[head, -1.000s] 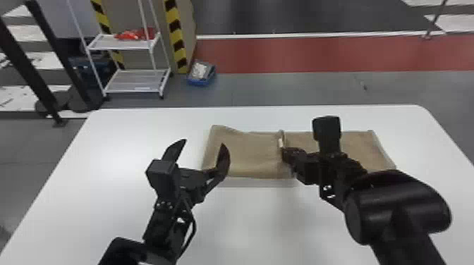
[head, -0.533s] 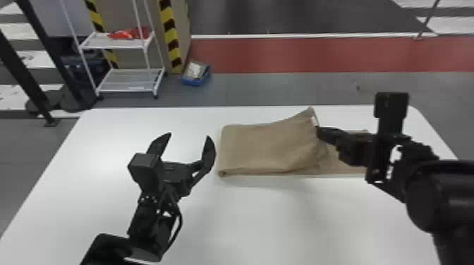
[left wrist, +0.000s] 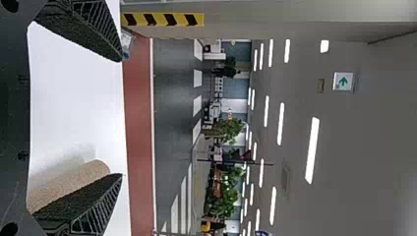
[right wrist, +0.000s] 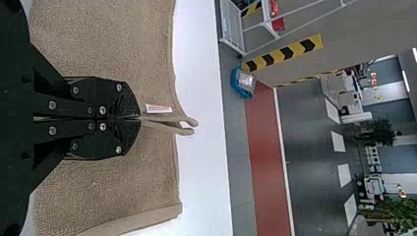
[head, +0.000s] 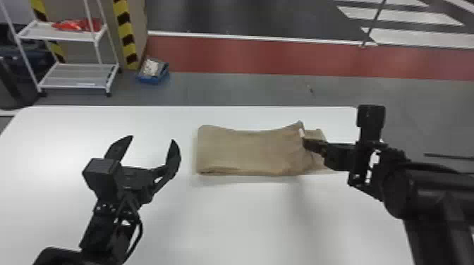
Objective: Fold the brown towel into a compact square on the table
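The brown towel (head: 247,151) lies on the white table as a folded strip, its right part raised where my right gripper (head: 306,142) is shut on its edge beside a small white tag. In the right wrist view my right gripper (right wrist: 140,118) pinches two layers of the towel (right wrist: 108,44), with cloth on either side. Left of the towel, my left gripper (head: 153,139) stands open above the table, holding nothing. In the left wrist view, the towel's rounded folded end (left wrist: 74,182) shows beside one finger of my left gripper (left wrist: 122,118).
The white table (head: 229,218) extends around the towel, its far edge just behind it. Beyond, on the floor, stand a white shelf rack (head: 77,75) and a blue box (head: 153,72).
My right gripper has moved right with the held towel edge, drawing the upper layer over the right part. The head view has shifted too; my left gripper stays open.
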`<state>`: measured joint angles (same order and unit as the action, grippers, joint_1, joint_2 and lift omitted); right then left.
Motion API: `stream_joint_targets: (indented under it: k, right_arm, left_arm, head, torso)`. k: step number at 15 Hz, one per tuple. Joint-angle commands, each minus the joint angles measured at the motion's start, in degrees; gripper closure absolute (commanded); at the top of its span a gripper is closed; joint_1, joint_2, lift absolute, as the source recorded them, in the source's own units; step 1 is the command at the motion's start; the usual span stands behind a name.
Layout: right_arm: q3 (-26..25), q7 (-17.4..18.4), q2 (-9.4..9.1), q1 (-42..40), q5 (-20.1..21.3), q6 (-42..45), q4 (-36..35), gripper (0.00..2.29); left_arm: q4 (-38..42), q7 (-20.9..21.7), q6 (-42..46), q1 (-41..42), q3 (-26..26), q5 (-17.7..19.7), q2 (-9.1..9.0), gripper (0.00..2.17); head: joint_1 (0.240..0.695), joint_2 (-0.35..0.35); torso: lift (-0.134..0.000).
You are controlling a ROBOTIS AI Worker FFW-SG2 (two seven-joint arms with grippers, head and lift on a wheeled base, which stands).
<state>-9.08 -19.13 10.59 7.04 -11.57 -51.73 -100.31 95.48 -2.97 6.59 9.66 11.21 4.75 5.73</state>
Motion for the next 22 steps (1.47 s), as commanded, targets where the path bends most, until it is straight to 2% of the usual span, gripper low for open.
stream_joint_targets:
  k: [1, 3, 5, 9, 14, 16, 22]
  right_arm:
    - [-3.3, 0.0, 0.93, 1.4, -2.5, -2.0, -1.6, 1.21]
    - [-6.0, 0.0, 2.60, 3.5, -3.4, -2.9, -0.2, 1.21]
    - [-4.5, -0.6, 3.65, 4.7, -2.2, -2.0, 5.2, 1.21]
    - [-3.6, -1.6, 3.30, 4.9, -0.1, 0.4, 9.4, 1.21]
    - [-7.4, -2.4, 4.53, 8.2, -2.7, -1.0, 8.4, 1.21]
    - [-6.9, -2.4, 4.97, 9.6, -1.5, -1.1, 10.4, 1.21]
    - [-5.2, -2.3, 4.71, 9.5, 3.0, -0.4, 14.6, 1.19]
  left_arm:
    - [0.0, 0.0, -0.6, -0.2, -0.2, -0.2, 0.07, 0.03]
    - [0.2, 0.0, -0.6, 0.3, -0.4, -0.1, 0.07, 0.03]
    - [0.2, 0.2, -0.6, 0.6, -0.3, -0.2, 0.16, 0.03]
    - [0.2, 0.2, -0.6, 0.9, 0.9, -0.6, 0.60, 0.03]
    - [0.1, 0.2, -1.5, 0.3, 0.9, -0.7, 0.78, 0.03]
    - [0.2, 0.2, -1.5, 0.9, 0.9, -0.7, 0.87, 0.03]
    - [0.1, 0.3, -1.5, 1.2, 0.9, -1.1, 0.95, 0.03]
  head:
    - [0.695, -0.125]
    - [0.695, -0.143]
    - [0.695, -0.164]
    - [0.695, -0.189]
    - [0.695, -0.199]
    - [0.695, -0.210]
    - [0.695, -0.225]
  torso:
    - [-0.116]
    - [-0.116]
    - [-0.116]
    - [-0.116]
    - [-0.116]
    - [-0.116]
    - [-0.116]
